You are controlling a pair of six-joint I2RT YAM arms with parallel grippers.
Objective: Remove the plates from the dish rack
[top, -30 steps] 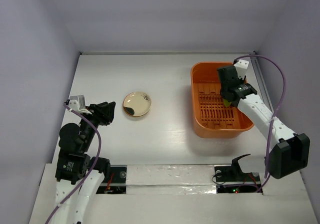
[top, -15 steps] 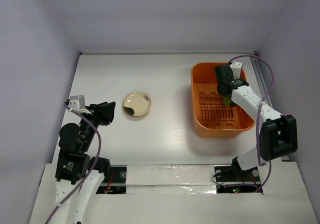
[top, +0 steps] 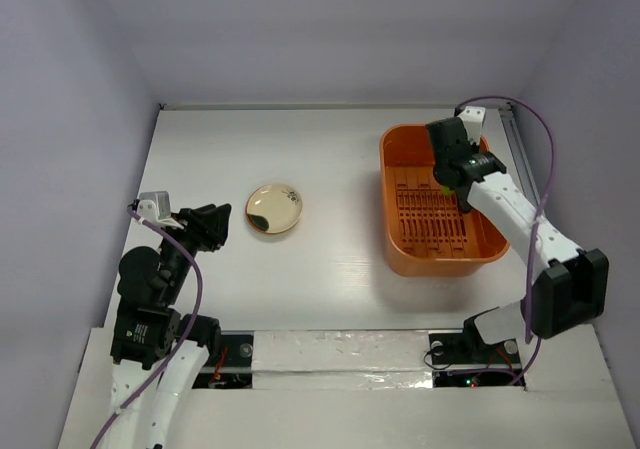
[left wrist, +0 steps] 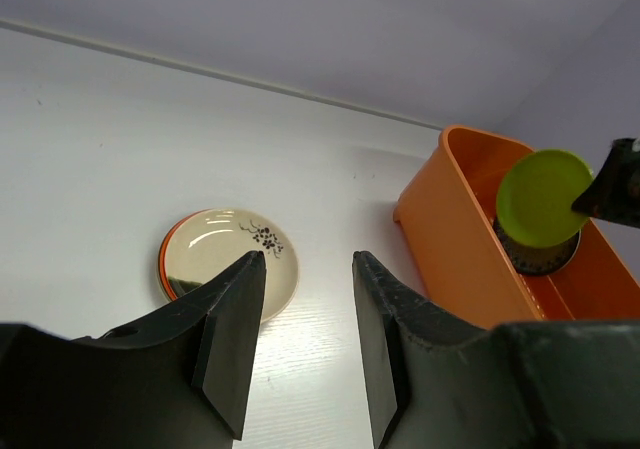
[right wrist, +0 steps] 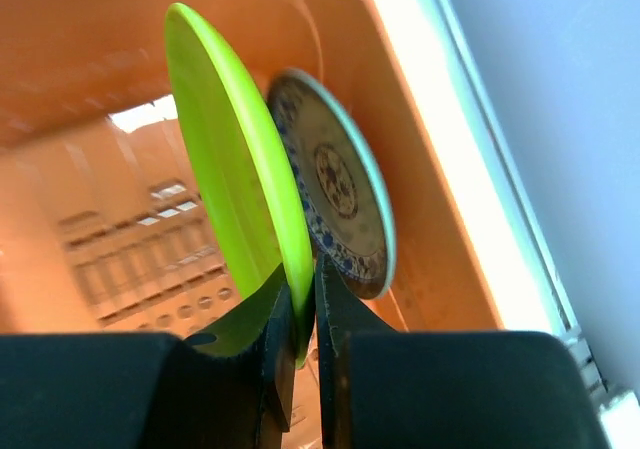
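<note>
The orange dish rack stands at the right of the table. In it my right gripper is shut on the lower rim of an upright yellow-green plate. A blue-white patterned plate stands upright just behind it, against the rack's wall. The left wrist view shows the green plate rising above the rack's rim. A cream plate with a dark flower sprig lies flat on the table, and an orange edge shows under it. My left gripper hangs open and empty near the cream plate.
White walls close the table in at the back and on both sides. A purple cable loops over the right arm beside the right wall. The rack's ribbed floor is bare in its near part.
My right gripper has closed on the yellow-green plate and shifted toward the rack's far end. The left arm has not moved.
</note>
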